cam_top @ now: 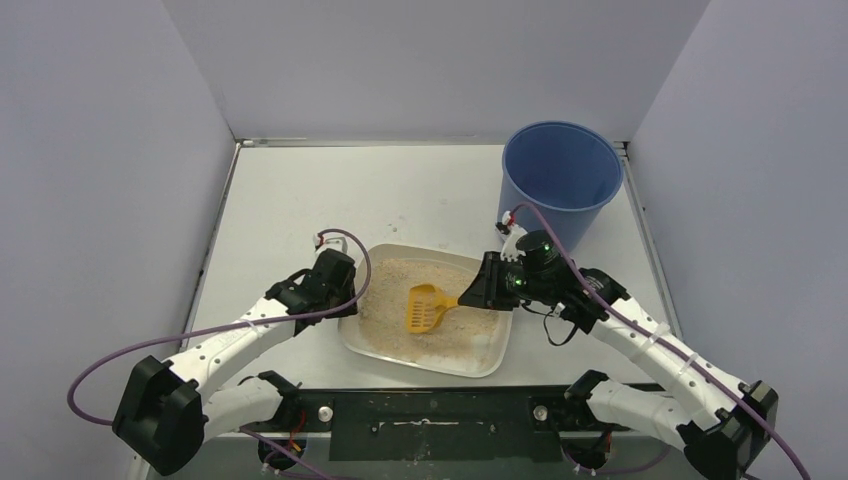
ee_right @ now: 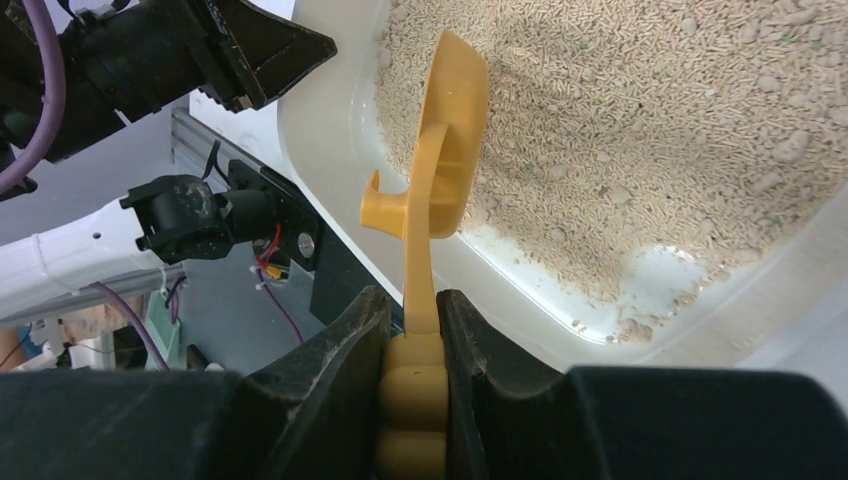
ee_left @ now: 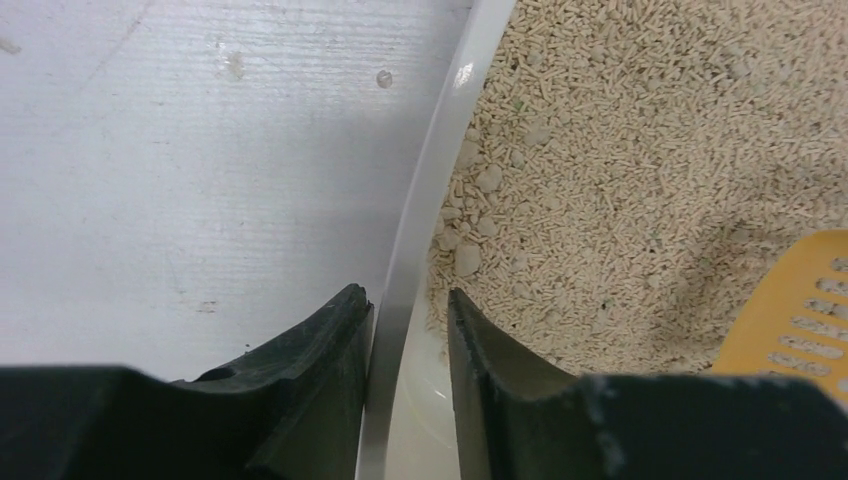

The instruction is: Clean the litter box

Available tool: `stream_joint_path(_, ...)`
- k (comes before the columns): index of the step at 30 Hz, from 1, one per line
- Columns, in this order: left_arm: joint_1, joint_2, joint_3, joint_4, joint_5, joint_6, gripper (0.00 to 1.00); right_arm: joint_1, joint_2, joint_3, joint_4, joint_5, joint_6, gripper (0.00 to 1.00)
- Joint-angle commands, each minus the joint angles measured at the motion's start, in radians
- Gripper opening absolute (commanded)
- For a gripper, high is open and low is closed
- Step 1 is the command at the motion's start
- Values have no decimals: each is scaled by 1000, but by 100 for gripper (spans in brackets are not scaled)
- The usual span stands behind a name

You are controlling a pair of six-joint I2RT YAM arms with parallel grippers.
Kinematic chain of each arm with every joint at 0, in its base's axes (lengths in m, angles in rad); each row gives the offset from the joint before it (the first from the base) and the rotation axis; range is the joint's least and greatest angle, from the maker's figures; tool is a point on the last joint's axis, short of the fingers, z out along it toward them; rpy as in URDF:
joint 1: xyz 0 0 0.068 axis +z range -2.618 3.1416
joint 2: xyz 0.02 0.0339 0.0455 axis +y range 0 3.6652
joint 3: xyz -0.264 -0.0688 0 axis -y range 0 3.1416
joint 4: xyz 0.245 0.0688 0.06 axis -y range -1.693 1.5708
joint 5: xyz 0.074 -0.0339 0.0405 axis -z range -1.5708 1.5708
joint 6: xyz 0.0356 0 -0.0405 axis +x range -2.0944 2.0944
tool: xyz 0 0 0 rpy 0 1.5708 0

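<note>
Sitting toward six o'clock on the table, the litter box (cam_top: 430,252) holds beige pellet litter (cam_top: 390,300), with a few rounder clumps (ee_left: 467,260) near its nine o'clock rim. A yellow slotted scoop (cam_top: 426,307) has its head over the litter at the middle of the box. At about one o'clock from the box, near but apart, stands a tall blue bucket (cam_top: 560,180), upright and open-topped. Both rest on a white table (cam_top: 300,200) marked with a few specks, closed in by plain grey walls (cam_top: 430,60) at nine, twelve and three o'clock. The left gripper (ee_left: 408,300) straddles the box's nine o'clock rim, one finger outside and one inside; whether it actually pinches the rim I cannot tell. The right gripper (ee_right: 412,300), at the box's three o'clock side, is clamped on the scoop's handle.
</note>
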Motion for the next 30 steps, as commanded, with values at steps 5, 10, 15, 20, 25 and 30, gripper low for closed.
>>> stream_joint_path(5,4,9,3,80,7,19,15,17,100,-62,268,-24,110,0)
stream_joint_path(10,6,24,7,80,15,29,3,46,173,-70,320,-13,120,0)
stream_joint_path(15,5,27,28,76,23,47,0,80,245,-65,316,37,98,0)
stream_joint_path(20,6,13,72,48,26,82,0,83,290,-67,300,69,76,0)
stream_joint_path(25,5,-36,115,49,54,124,0,83,304,-112,339,83,106,0)
stream_joint_path(30,2,-109,196,32,73,178,0,84,290,-157,390,123,167,0)
